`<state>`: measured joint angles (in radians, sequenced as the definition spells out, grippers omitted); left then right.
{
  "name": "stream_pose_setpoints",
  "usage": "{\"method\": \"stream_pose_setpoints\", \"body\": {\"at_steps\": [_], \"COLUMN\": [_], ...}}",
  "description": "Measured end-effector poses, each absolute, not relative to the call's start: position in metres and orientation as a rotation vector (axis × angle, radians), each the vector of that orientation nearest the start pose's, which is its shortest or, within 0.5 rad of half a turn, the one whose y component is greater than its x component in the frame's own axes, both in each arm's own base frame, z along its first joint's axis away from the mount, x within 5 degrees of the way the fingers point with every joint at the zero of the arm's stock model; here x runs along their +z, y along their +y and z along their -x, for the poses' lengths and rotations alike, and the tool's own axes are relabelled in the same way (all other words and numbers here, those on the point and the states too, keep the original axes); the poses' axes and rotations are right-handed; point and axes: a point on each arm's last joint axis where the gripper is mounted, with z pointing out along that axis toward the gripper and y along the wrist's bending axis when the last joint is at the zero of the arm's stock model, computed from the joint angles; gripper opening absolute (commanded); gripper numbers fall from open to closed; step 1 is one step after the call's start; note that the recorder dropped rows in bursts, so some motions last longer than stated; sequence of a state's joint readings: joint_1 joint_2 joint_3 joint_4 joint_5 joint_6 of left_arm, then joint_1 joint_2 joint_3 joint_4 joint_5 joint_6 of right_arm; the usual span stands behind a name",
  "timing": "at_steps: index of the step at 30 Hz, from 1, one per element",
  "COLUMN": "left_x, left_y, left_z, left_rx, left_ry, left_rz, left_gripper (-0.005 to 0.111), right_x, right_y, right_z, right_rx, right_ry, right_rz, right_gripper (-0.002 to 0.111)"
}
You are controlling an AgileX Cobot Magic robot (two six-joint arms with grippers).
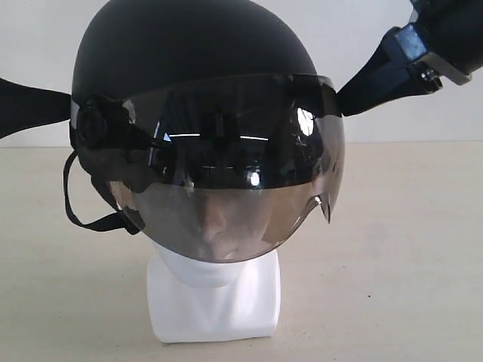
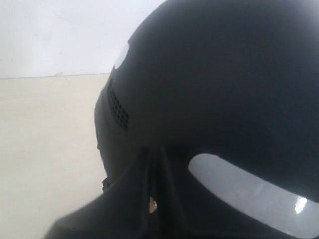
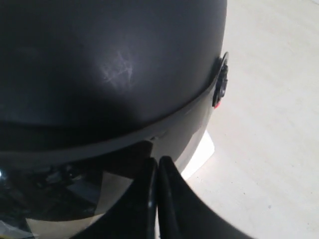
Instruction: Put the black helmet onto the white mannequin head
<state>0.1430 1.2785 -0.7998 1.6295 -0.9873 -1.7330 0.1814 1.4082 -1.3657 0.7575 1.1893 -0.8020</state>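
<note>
The black helmet point(image 1: 189, 45) sits over the white mannequin head point(image 1: 215, 302), whose face shows dimly through the tinted visor point(image 1: 234, 173). Neck and squared base stick out below. A chin strap point(image 1: 75, 211) hangs loose at the left side. My left gripper point(image 1: 66, 102) is shut, its tips against the helmet's left side by the visor pivot. In the left wrist view the joined fingers point(image 2: 154, 149) meet the helmet shell point(image 2: 224, 74). My right gripper point(image 1: 343, 98) is shut too, its tips point(image 3: 158, 160) touching the rim of the helmet point(image 3: 99, 59) beside the visor. A corner of the mannequin base point(image 3: 202, 149) shows below.
The mannequin stands on a pale beige table point(image 1: 407, 264) in front of a white wall point(image 1: 362, 23). Both arms reach in from the sides at helmet height.
</note>
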Motion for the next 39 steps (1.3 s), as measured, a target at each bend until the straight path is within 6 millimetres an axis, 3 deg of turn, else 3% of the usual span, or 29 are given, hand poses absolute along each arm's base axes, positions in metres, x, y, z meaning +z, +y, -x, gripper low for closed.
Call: {"method": "stream_pose_setpoints", "body": {"at_steps": [15,21,27,39], "left_x": [0.288,0.282,0.28,0.283], "left_y": [-0.039,-0.039,-0.04,-0.04], "left_z": [-0.263,-0.269,-0.269,-0.265], "left_rx": [-0.955,-0.975,-0.987,-0.968], "left_ry": [1.928,1.924,1.92,1.921], "left_rz": [-0.42,-0.397,-0.417,-0.457], "left_gripper": [0.004,0.004,0.004,0.004], "right_x": [0.395,0.395,0.396,0.4], "right_y": [0.113,0.126,0.135,0.134], "right_z": [-0.243,-0.235,-0.226,-0.22], "right_rx": [0.761,0.76,0.771,0.753], "right_ry": [2.184,2.166,2.157,2.175], "right_rz": [1.02,1.093,1.171,1.179], "right_gripper": [0.0,0.0,0.0,0.0]}}
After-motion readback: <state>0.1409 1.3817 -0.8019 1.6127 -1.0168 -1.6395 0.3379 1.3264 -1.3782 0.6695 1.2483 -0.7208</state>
